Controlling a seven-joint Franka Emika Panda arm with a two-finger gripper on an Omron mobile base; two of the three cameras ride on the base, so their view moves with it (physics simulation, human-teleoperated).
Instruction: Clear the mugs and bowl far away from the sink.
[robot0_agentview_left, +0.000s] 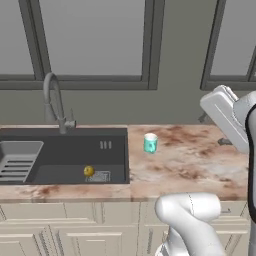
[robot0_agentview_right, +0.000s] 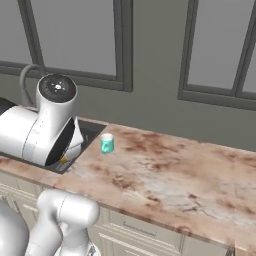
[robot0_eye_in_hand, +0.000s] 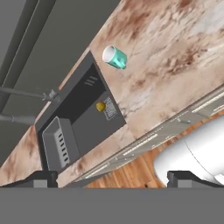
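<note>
A: Item one, counter (robot0_agentview_left: 200, 160): marbled pink-brown stone, flat and smooth, running from centre to right edge of the left base view above pale panelled cabinet fronts (robot0_agentview_left: 75, 225).

B: Item two, sink (robot0_agentview_left: 75, 155): dark grey rectangular recess at middle left, ribbed grey rack insert (robot0_agentview_left: 17, 160) at its far left, curved grey faucet (robot0_agentview_left: 54, 102) behind the rim.

A: Item three, teal mug (robot0_agentview_left: 150, 143): small cylinder, white inside, upright on the stone just beside the sink's right rim. In the hand view it sits upper centre (robot0_eye_in_hand: 115, 57).

B: Item four, yellow mug (robot0_agentview_left: 89, 171): small and rounded, on the basin floor near the front right corner, beside a pale drain plate (robot0_agentview_left: 101, 176).

A: Gripper (robot0_eye_in_hand: 112, 177): two dark fingertips (robot0_eye_in_hand: 43, 178) at the bottom corners of the hand view, spread wide with nothing between them. Both mugs lie well above them in that frame, well apart from the tips.

B: Open room: bare stone stretches to the right of the teal mug in the right base view (robot0_agentview_right: 107, 143), toward the lower right edge.
</note>
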